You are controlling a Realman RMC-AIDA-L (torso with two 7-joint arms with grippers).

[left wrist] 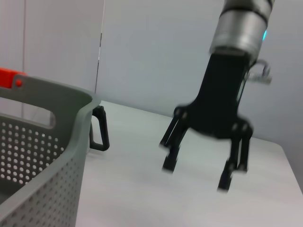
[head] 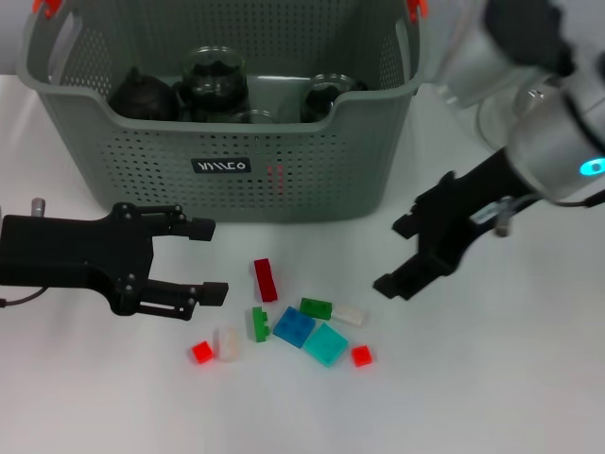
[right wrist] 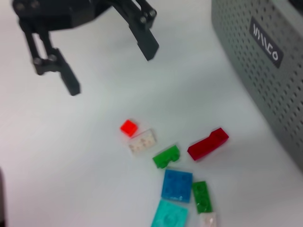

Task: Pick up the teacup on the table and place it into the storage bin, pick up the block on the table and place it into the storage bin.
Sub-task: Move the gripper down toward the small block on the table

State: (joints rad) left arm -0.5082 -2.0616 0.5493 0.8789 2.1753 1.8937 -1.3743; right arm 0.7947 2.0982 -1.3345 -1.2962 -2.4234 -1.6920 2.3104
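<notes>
perforated grey-green storage bin (head: 312,161), studded blocks (head: 293,326)

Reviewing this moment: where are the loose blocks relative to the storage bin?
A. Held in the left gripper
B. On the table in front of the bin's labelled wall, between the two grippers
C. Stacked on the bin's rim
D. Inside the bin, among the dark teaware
B: the blocks lie scattered on the table before the storage bin, with the open left gripper and open right gripper on either side, both empty.
</notes>
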